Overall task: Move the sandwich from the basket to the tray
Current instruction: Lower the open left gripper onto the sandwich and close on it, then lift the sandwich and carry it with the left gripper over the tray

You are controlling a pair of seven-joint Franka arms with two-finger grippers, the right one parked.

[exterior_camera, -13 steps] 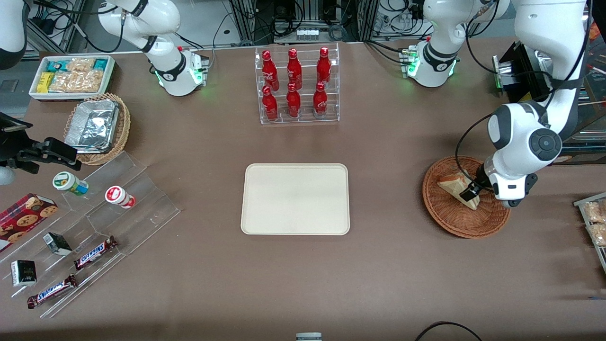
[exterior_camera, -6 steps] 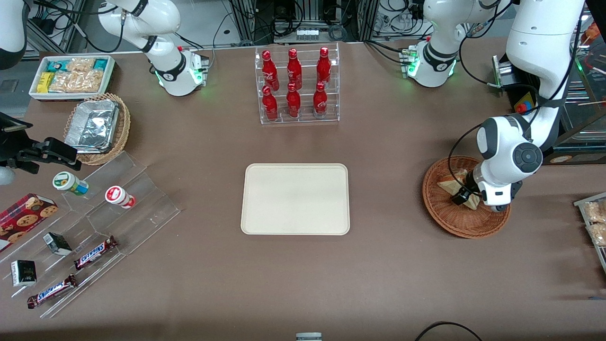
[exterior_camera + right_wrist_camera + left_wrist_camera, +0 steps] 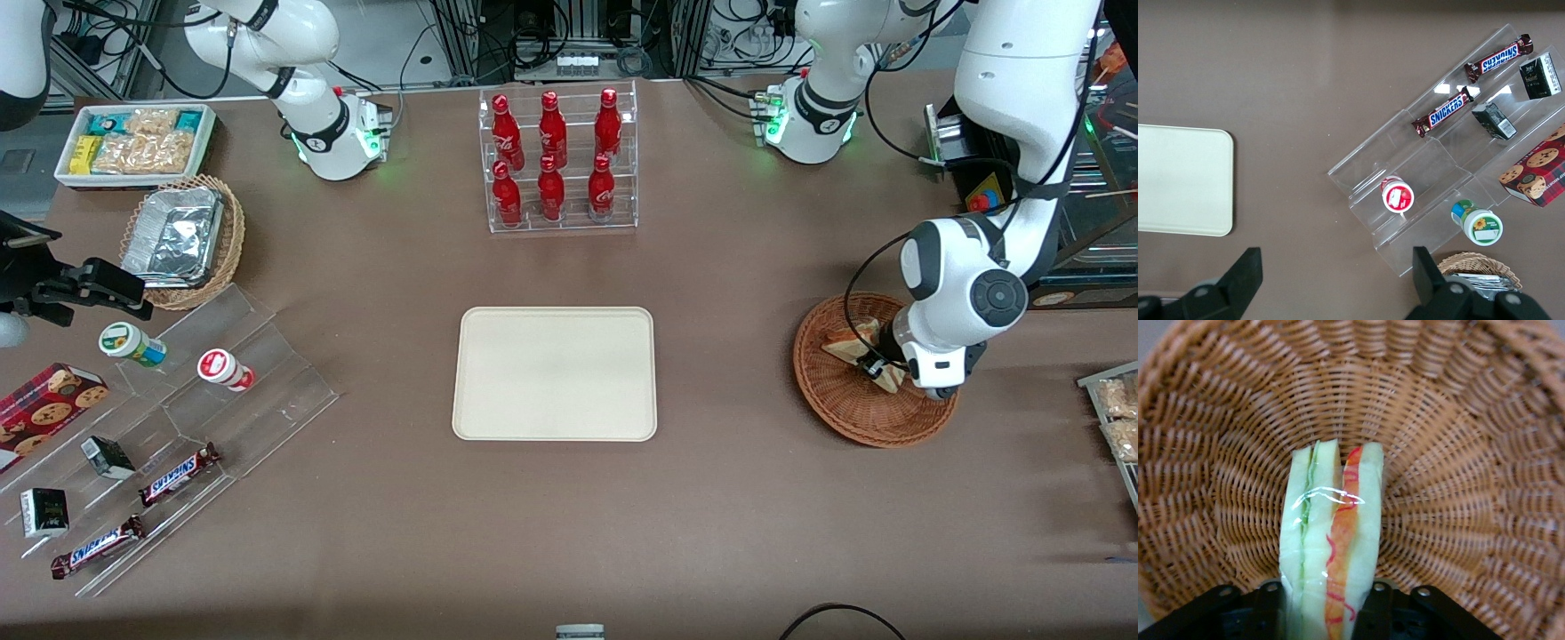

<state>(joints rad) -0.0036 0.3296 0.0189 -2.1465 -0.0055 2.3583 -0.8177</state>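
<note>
The sandwich [image 3: 852,341] [image 3: 1331,527] is a pale wedge with a red-orange and a green filling stripe. It lies in the reddish-brown wicker basket [image 3: 853,413] [image 3: 1458,453], toward the working arm's end of the table. My left gripper [image 3: 877,366] [image 3: 1327,613] is down inside the basket. Its two black fingers press on the wedge's two bread faces, so it is shut on the sandwich. The sandwich still touches the basket's weave. The cream tray [image 3: 555,373] [image 3: 1178,180] lies bare at the table's middle, well apart from the basket.
A clear rack of red bottles [image 3: 557,160] stands farther from the front camera than the tray. Toward the parked arm's end are a clear stepped stand [image 3: 222,418] with snack bars and cups, a tan basket of foil containers [image 3: 182,238] and a white snack bin [image 3: 133,142].
The wrist has dropped onto the sandwich. The fingers now straddle the wedge, which has turned slightly in the basket.
</note>
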